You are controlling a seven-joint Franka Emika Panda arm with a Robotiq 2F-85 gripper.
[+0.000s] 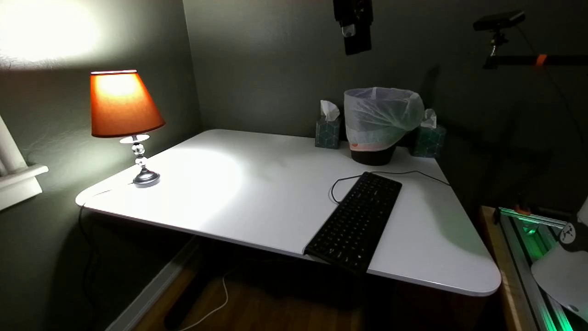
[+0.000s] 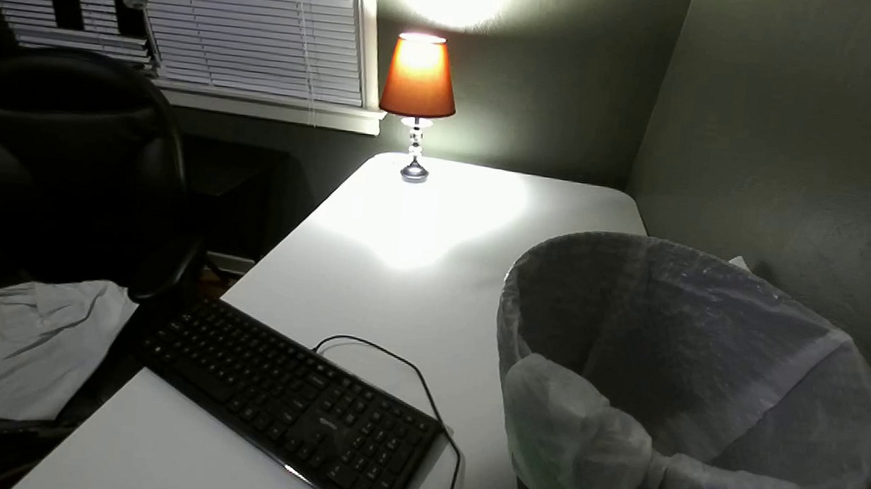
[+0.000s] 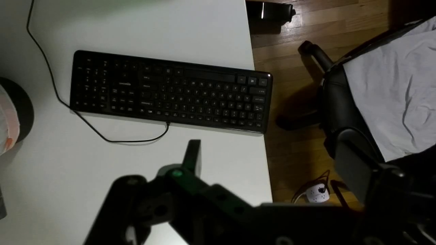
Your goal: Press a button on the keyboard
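Observation:
The long black keyboard (image 1: 356, 220) lies flat on the white desk (image 1: 266, 197), one end reaching past the desk's edge. It shows in both exterior views (image 2: 291, 404) and in the wrist view (image 3: 170, 93), where all its keys are in sight. Its thin black cable (image 3: 51, 73) curls over the desk beside it. My gripper (image 3: 270, 160) is open and empty, its two fingers wide apart. In an exterior view the gripper (image 2: 101, 12) hangs high in front of the window; in an exterior view it is also high up at the top edge (image 1: 358, 43). It is well above the keyboard, touching nothing.
A bin with a white liner (image 1: 379, 119) stands on the desk near the keyboard's cable end. Two tissue boxes (image 1: 327, 133) (image 1: 429, 141) flank it. A lit lamp (image 1: 121, 108) stands at the far corner. A black chair (image 2: 72, 169) stands beside the desk's edge.

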